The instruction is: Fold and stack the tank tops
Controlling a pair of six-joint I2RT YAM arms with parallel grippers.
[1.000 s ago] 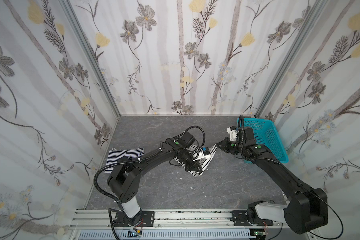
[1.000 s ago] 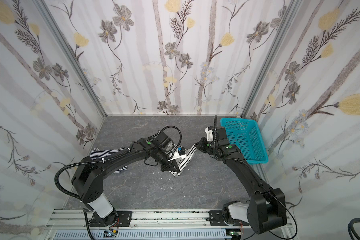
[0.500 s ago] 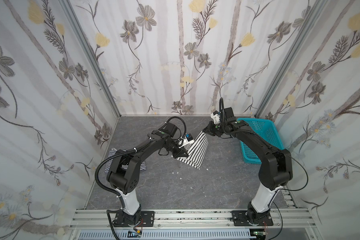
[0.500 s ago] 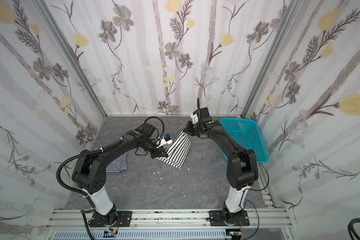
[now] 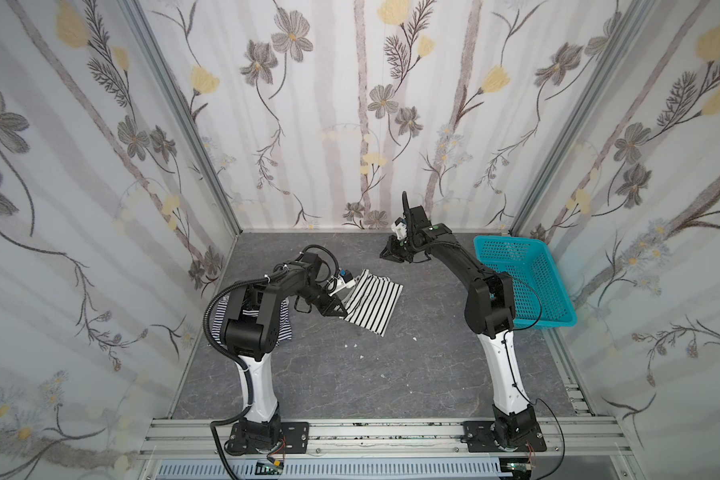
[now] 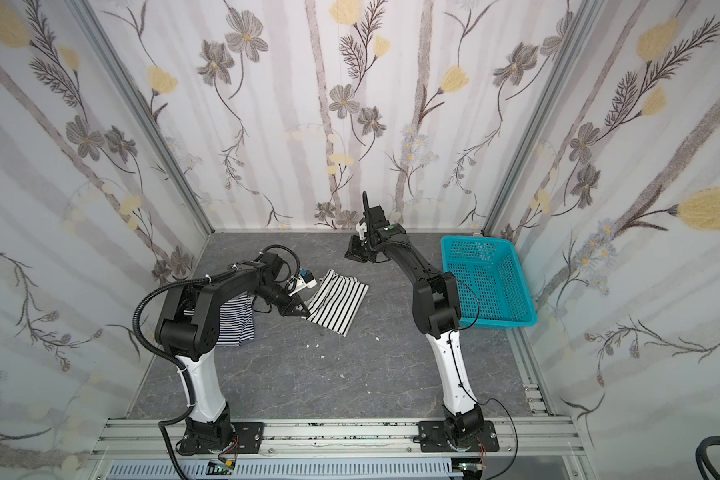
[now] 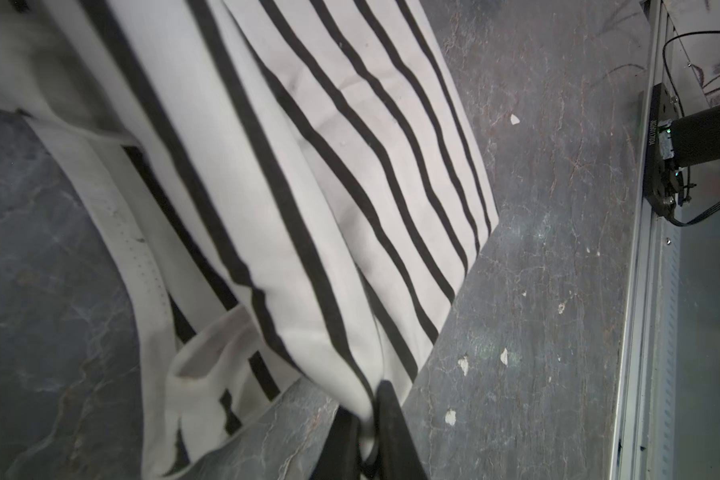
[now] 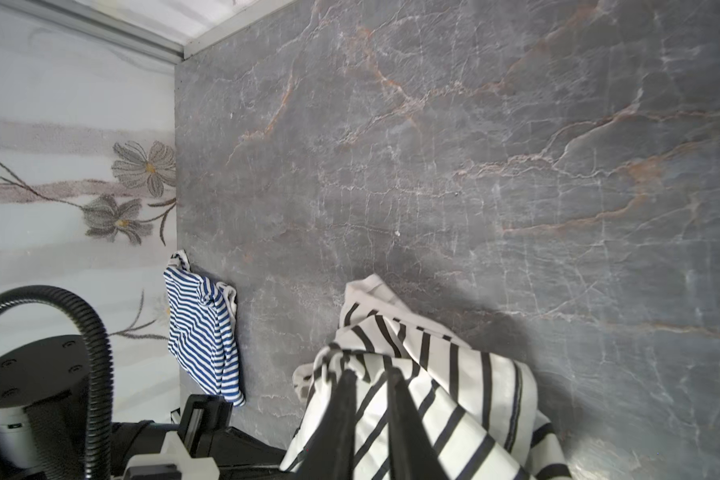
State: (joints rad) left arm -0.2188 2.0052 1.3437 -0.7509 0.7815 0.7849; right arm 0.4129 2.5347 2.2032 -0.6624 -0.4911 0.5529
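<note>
The white tank top with black stripes [image 5: 375, 301] [image 6: 337, 303] lies folded on the grey table, left of centre. My left gripper [image 5: 336, 311] [image 7: 366, 403] is shut on a fold at its near-left edge. My right gripper [image 5: 388, 255] [image 8: 371, 374] stands open behind the top, apart from it, with nothing between its fingers. In the right wrist view the striped cloth [image 8: 454, 386] shows beyond the fingers. The navy-and-white tank top [image 5: 284, 326] [image 6: 235, 324] [image 8: 204, 328] lies by the left wall, partly hidden by my left arm.
A turquoise perforated basket [image 5: 553, 286] [image 6: 512, 286] stands at the right wall, next to the right arm. Small white flecks [image 5: 355, 345] dot the table in front of the tops. Flowered walls close in the left, back and right sides.
The black-striped top, held up by both grippers before, now lies on the table. The right gripper has opened, let go and drawn back. The left gripper has dropped toward the table, still gripping.
</note>
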